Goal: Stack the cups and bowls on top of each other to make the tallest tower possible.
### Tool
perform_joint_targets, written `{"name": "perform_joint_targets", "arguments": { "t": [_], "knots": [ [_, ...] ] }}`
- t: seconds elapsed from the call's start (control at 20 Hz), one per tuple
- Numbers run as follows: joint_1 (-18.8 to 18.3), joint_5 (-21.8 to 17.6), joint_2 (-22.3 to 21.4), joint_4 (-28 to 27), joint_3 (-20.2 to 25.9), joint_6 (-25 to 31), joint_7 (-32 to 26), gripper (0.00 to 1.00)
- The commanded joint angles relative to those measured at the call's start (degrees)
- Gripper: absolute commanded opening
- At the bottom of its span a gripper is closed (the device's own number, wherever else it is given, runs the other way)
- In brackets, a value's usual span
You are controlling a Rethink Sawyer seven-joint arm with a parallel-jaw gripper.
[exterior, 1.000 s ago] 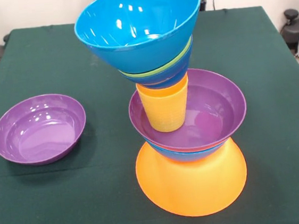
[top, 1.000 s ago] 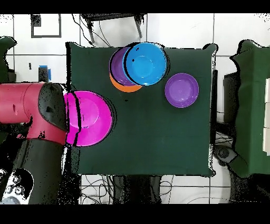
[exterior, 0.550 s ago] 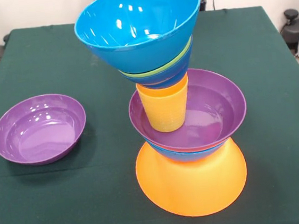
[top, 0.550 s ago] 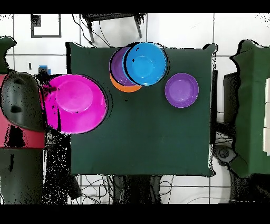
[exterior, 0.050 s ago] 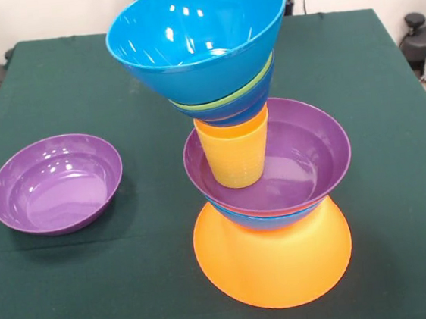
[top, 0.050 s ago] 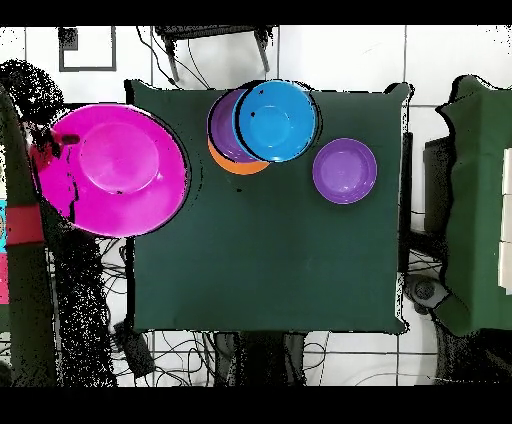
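The tower stands on an upside-down yellow-orange bowl (exterior, 0.050 s ago: 275, 263). On it sit a blue bowl (exterior, 0.050 s ago: 269, 218) and a purple bowl (exterior, 0.050 s ago: 308, 157). The yellow cup (exterior, 0.050 s ago: 235, 153) stands inside the purple one. Nested small bowls and a bright blue bowl (exterior, 0.050 s ago: 196, 32) lean on top of the cup, tilted. From above, the blue top bowl (top, 0.050 s ago: 277, 120) covers most of the stack. A large pink bowl (top, 0.050 s ago: 120, 170) hangs high over the table's left edge. The gripper (top, 0.050 s ago: 47, 152) holds it at its left rim, mostly hidden. The orange cup is out of view.
A second purple bowl (exterior, 0.050 s ago: 55, 184) lies loose on the green table (exterior, 0.050 s ago: 97, 293), also seen from above as the purple bowl (top, 0.050 s ago: 345, 170) right of the tower. The red arm (top, 0.050 s ago: 8, 275) shows at the left edge of the overhead view.
The pink bowl has risen and moved up and to the left in the overhead view, with the arm drawing back to the left edge. The tower and loose purple bowl have not moved.
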Motion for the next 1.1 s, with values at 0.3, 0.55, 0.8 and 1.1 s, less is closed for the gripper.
{"name": "perform_joint_targets", "arguments": {
  "t": [0.3,0.55,0.8,1.1],
  "knots": [
    [-6.7,-2.3,10.7,-21.2,5.9,13.6,-16.8,0.0],
    [-7.7,-0.6,12.2,-24.5,5.2,15.6,-16.8,0.0],
    [-8.7,1.0,13.8,-27.8,3.9,16.9,-17.5,0.0],
    [-10.8,3.7,16.3,-32.5,1.5,18.5,-19.6,0.0]
  ]
}}
